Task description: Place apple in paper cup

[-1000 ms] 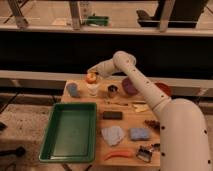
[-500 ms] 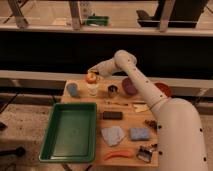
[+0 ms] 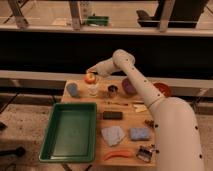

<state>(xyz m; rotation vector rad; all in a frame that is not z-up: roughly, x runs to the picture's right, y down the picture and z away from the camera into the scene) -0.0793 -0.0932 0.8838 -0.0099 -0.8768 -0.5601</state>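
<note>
The apple (image 3: 90, 78) is orange-red and sits right at the mouth of the white paper cup (image 3: 93, 90), which stands at the back of the wooden table (image 3: 127, 122). My gripper (image 3: 91, 73) reaches in from the right and is at the apple's top, opening to let go of it. I cannot tell whether the apple rests on the cup's rim or hangs just above it.
A grey-blue cup (image 3: 73, 89) stands left of the paper cup and a metal cup (image 3: 113, 91) right of it. A purple bowl (image 3: 129, 86) and a red bowl (image 3: 162, 90) are further right. A green tray (image 3: 70, 131) fills the left front. A carrot (image 3: 119, 155) and cloths (image 3: 113, 135) lie in front.
The gripper and apple have sunk slightly toward the paper cup's mouth. Nothing else has moved.
</note>
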